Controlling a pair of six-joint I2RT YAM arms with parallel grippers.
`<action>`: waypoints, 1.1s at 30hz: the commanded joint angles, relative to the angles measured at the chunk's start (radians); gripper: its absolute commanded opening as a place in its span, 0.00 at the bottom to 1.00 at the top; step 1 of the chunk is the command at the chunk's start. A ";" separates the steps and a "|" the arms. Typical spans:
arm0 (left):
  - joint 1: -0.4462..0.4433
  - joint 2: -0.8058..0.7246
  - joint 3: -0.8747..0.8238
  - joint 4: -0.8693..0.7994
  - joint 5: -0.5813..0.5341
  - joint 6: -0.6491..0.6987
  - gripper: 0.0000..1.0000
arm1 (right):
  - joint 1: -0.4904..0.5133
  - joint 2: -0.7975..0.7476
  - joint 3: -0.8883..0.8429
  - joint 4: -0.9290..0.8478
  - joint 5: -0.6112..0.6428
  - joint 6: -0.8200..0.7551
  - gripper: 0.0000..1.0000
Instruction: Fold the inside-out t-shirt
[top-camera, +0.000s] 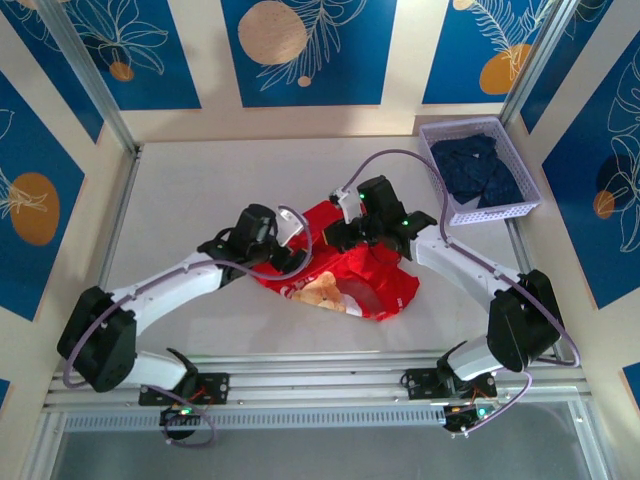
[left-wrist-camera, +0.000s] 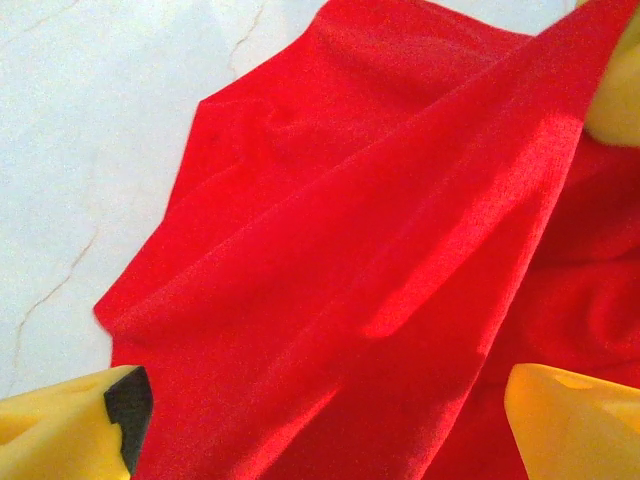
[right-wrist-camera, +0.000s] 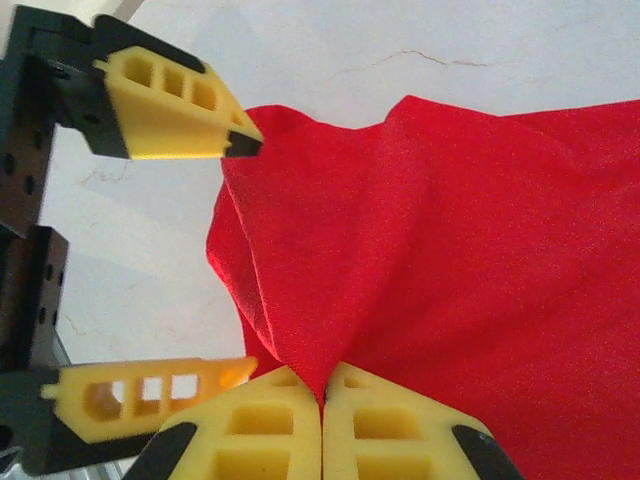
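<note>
Nearest us, the red t-shirt (top-camera: 345, 280) lies crumpled mid-tabletop (top-camera: 180, 200), its print partly showing. At its far edge our right end effector (right-wrist-camera: 322, 415) is closed, pinching a fold of cloth. The left end effector (left-wrist-camera: 320, 410) stands open astride the fabric, perhaps touching it. Farther right, a basket (top-camera: 500, 212) holds dark clothes (top-camera: 480, 170).

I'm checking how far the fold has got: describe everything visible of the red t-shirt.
The t-shirt is bright red soft cloth, crumpled on the white table, with a tan-and-white print showing at its near edge. The right tool is shut on a pinched ridge, tenting it. The left tool stands open astride its edge.
</note>
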 joint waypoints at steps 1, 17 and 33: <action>-0.014 0.050 0.050 0.005 0.072 0.035 0.92 | -0.007 -0.017 0.030 -0.001 -0.048 0.023 0.00; 0.077 0.114 0.272 -0.134 0.331 -0.502 0.00 | 0.049 -0.205 -0.060 -0.120 0.528 0.122 0.45; 0.083 -0.006 0.316 -0.298 0.321 -0.547 0.00 | 0.310 -0.214 -0.196 0.216 0.312 0.139 0.37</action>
